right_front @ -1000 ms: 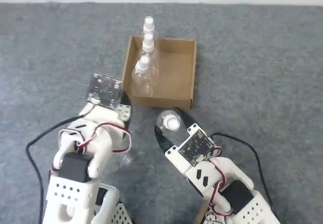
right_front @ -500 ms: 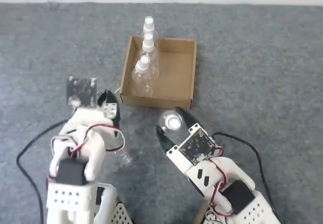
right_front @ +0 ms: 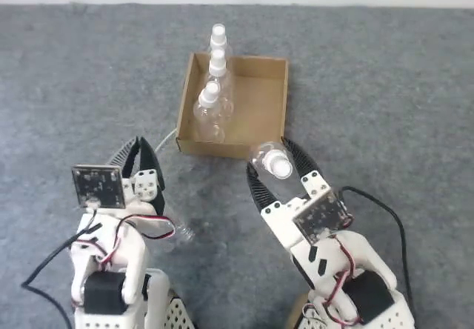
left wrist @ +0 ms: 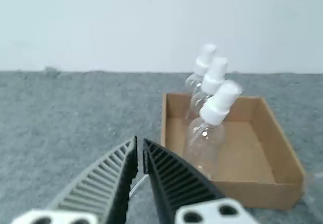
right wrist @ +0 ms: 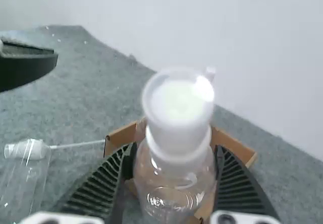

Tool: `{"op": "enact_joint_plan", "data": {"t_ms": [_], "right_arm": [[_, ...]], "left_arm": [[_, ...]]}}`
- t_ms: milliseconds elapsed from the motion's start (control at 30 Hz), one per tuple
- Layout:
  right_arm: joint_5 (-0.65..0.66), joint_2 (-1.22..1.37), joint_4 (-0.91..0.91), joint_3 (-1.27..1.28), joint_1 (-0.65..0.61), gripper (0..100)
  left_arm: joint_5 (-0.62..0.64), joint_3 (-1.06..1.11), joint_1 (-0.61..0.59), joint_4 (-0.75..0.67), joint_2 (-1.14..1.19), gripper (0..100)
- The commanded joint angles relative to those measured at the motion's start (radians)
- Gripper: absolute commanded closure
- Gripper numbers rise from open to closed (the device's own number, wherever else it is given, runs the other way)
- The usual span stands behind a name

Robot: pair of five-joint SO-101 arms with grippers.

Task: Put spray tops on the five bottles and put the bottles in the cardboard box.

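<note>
A clear bottle (right_front: 172, 222) lies on its side on the counter (right_front: 385, 99) beside the left arm, a loose spray top (right wrist: 25, 148) near it with its tube running toward the box; the left end effector (right_front: 138, 142) hangs above them, fingers closed on nothing, well to the left of the box's near corner. The right end effector (right_front: 268, 153) grips a capped bottle (right_front: 272, 162) by the body, tilted with the spray top toward the arm, right at the near right corner of the cardboard box (right_front: 255, 150). The box therefore lies just beyond and slightly left of the load; three capped bottles (right_front: 211, 110) line its left wall, so the free floor is the right half, and a short carry forward should do, I judge.
</note>
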Motion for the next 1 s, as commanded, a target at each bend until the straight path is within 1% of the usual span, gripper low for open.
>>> {"op": "enact_joint_plan", "data": {"t_ms": [0, 533, 633, 967], "right_arm": [[0.011, -0.001, 0.005, -0.100, 0.018, 85.5], [0.012, 0.015, -0.002, -0.279, 0.021, 85.5], [0.012, 0.105, 0.004, -0.370, 0.021, 85.5], [0.012, 0.530, -0.005, -0.640, 0.022, 85.5]], "left_arm": [[0.017, -0.005, -0.032, 0.003, -0.021, 98], [0.017, 0.018, -0.038, 0.003, -0.021, 98], [0.017, 0.019, -0.038, 0.003, -0.021, 98], [0.015, 0.019, -0.038, 0.003, -0.021, 98]]}}
